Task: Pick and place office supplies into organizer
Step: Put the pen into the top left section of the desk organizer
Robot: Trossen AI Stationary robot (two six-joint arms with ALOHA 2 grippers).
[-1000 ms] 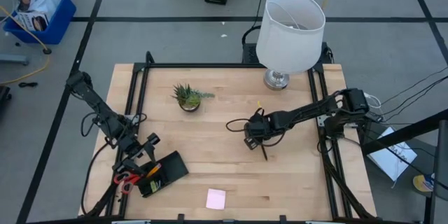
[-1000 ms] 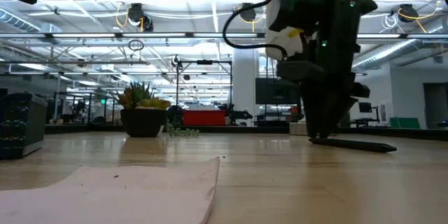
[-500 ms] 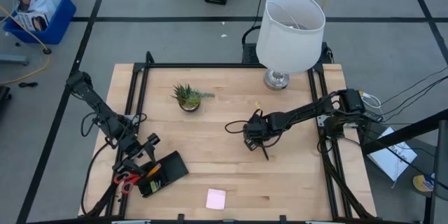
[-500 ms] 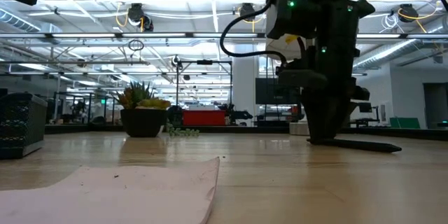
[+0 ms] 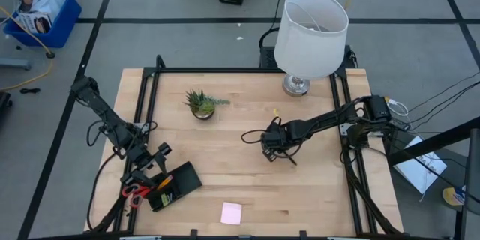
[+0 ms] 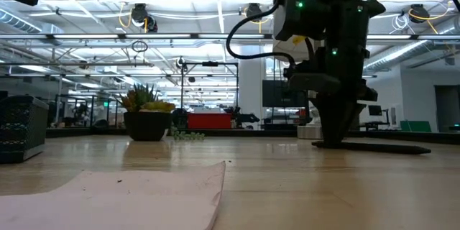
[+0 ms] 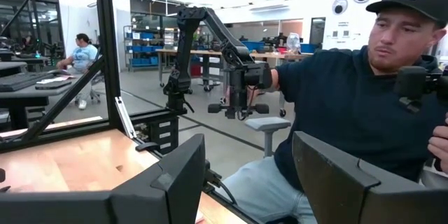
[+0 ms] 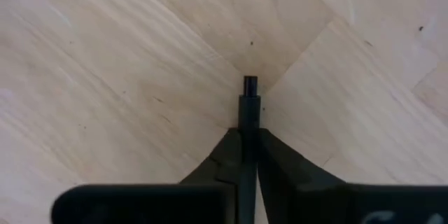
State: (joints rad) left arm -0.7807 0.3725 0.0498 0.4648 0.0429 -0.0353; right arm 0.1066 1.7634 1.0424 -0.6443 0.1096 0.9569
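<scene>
A thin black pen [image 5: 289, 158] lies on the wooden table right of centre, with my right gripper [image 5: 274, 150] pointing down and shut on it. My left gripper [image 5: 160, 154] stands open and empty at the near left, just beyond the black organizer [image 5: 175, 184]. The organizer lies flat on the table with red-handled scissors [image 5: 134, 193] at its left end. A pink sticky-note pad [image 5: 231, 212] lies flat near the front edge. In the left wrist view, my left gripper [image 7: 248, 182] shows a wide gap between its fingers. My right gripper pinches the pen between its two fingers [image 8: 274, 162], close to one end; a short stub [image 8: 250, 87] sticks out past them. The fingers come from above, pointing down, across the pen. The pen's long free part [image 6: 384, 147] lies level on the table.
A small potted plant [image 5: 201, 104] stands at the far left of centre, and a white-shaded lamp [image 5: 310, 34] at the far right. A black frame [image 5: 150, 90] runs along the table's edges. A person [image 7: 350, 112] sits beyond the table in the left wrist view.
My right gripper has shut on the pen without leaving its place. The pen has turned on the table: its free end has swung toward the right edge, while the end at the fingers has stayed put.
</scene>
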